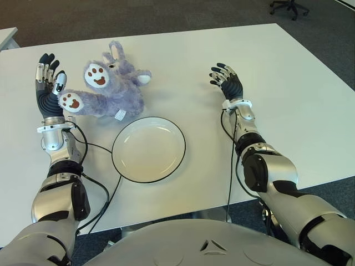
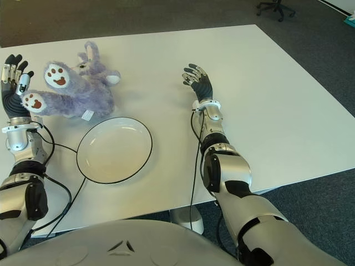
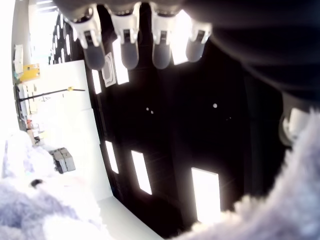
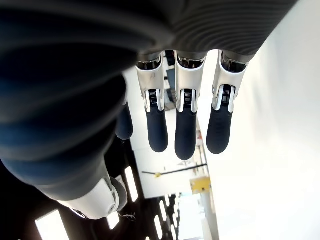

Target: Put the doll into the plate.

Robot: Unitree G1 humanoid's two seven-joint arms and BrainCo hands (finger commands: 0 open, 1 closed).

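Purple plush doll [image 1: 113, 88] lies on its back in the upper left of the white table [image 1: 288, 111], just above the empty plate [image 1: 148, 149].

The left hand [image 1: 49, 86] stands upright at the doll's outstretched paw, fingers spread wide and gripping nothing; whether it touches the paw cannot be told. The black-rimmed plate sits near the table's front edge, close below the doll. Right of centre, the right hand [image 1: 227, 81] shows fingers extended and empty, with bare tabletop stretching to the right edge.
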